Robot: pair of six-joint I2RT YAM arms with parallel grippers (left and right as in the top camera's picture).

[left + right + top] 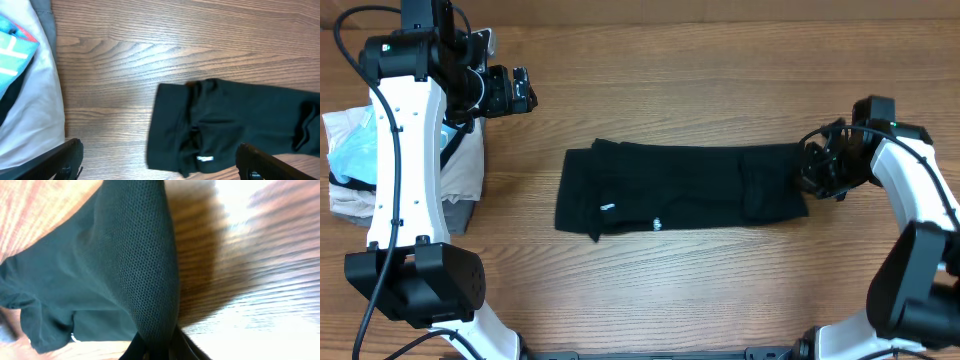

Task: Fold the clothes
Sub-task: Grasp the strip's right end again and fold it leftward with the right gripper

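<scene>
- Black shirt [680,188]: lying folded into a long band across the middle of the table [700,70], with small white marks showing near its lower left edge.
- Right gripper [812,172]: pinching the band's right end, with mesh fabric bunching between its pressed-together fingers.
- Left gripper [523,92]: hovering over bare wood with its fingers spread wide, holding nothing, apart from the shirt's left end.
- Stack of pale garments [465,170]: sitting at the table's left edge, with a light-blue piece [350,150] lying on top.
</scene>
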